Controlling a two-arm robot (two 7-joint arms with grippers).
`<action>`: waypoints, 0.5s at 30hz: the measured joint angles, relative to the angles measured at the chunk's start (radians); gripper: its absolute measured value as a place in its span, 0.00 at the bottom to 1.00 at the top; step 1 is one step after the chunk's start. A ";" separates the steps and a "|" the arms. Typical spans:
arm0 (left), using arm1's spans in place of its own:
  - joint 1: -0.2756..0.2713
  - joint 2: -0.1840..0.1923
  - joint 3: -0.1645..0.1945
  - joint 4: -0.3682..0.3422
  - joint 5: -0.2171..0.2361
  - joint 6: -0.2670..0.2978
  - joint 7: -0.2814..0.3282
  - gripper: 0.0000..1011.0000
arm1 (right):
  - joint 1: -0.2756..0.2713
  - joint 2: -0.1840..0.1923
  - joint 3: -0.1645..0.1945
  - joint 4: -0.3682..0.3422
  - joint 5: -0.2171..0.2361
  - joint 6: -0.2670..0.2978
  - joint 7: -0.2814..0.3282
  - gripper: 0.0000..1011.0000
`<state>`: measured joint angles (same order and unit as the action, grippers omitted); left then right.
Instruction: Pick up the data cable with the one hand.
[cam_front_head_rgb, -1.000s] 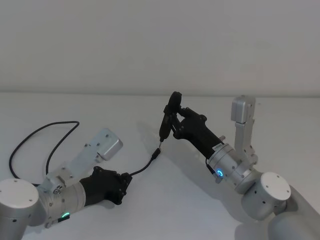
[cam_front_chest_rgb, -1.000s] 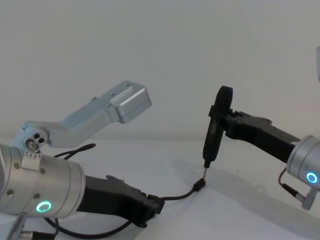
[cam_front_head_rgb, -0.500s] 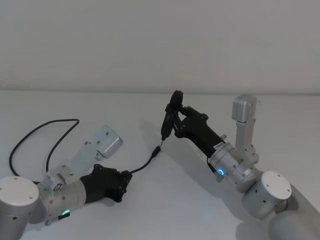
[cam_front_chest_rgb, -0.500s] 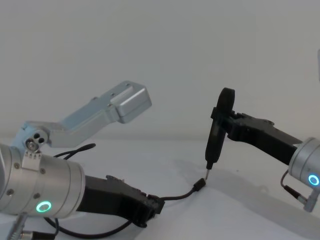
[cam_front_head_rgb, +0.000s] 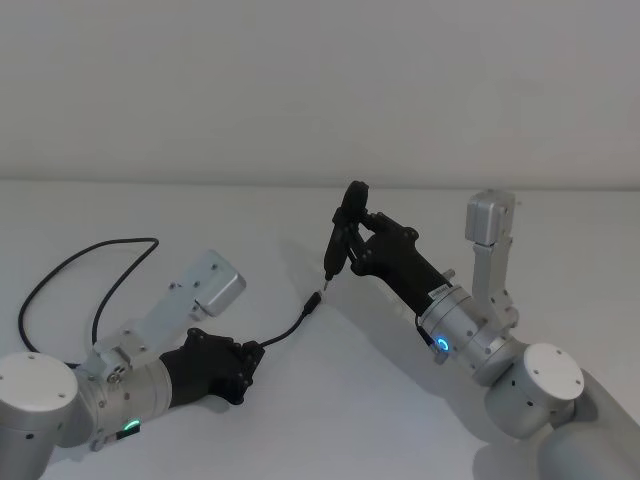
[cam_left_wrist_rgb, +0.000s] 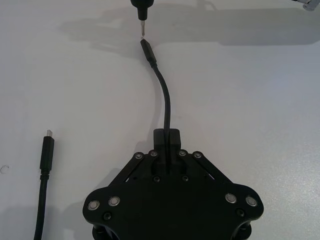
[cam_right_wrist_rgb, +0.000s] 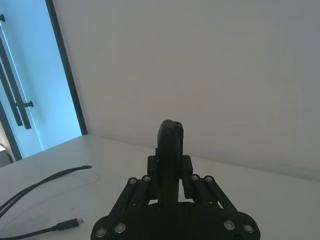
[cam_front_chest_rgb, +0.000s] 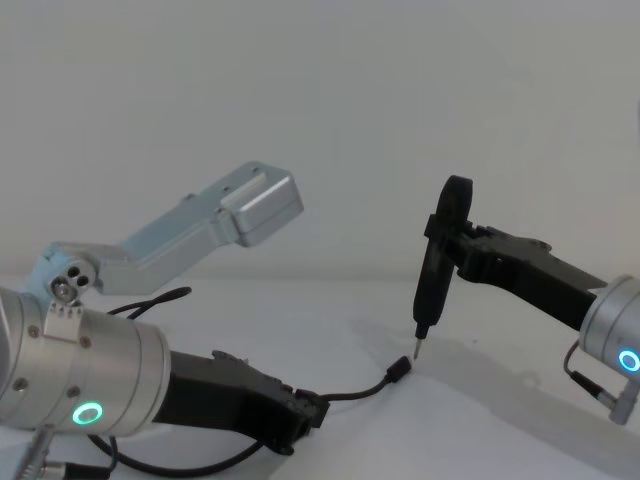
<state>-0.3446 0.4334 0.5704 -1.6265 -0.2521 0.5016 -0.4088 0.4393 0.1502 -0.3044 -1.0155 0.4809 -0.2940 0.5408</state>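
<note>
White table (cam_front_head_rgb: 300, 420), plain pale wall behind; right wrist view shows blue-lit glass door (cam_right_wrist_rgb: 30, 95) at room side. Left claw (cam_front_head_rgb: 250, 362) low on table, clenched on data cable (cam_front_head_rgb: 285, 333) near one end; short piece curves from claw, plug lying on table. Rest of cable loops far left; other plug beside claw in left wrist view. Right claw (cam_right_wrist_rgb: 170, 172) grasping black pen-like tool (cam_front_head_rgb: 340, 240), tip just above plug; contact hard to judge.

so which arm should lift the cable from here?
Left. Left gripper is already shut on the data cable near its plug end, low over the table. Right gripper holds the pen-like tool.
</note>
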 joint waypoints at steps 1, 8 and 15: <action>0.000 0.000 0.000 0.000 0.000 0.000 0.000 0.05 | 0.000 0.000 0.000 0.000 0.000 0.000 0.000 0.27; 0.000 0.000 0.000 0.000 0.000 0.000 0.000 0.05 | -0.001 0.000 0.001 -0.001 -0.001 -0.001 -0.001 0.27; 0.000 0.000 0.000 0.000 0.000 0.000 0.000 0.05 | -0.001 0.000 0.001 -0.001 -0.001 -0.001 -0.002 0.27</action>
<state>-0.3446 0.4334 0.5704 -1.6265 -0.2521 0.5016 -0.4088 0.4380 0.1502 -0.3033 -1.0165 0.4796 -0.2951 0.5391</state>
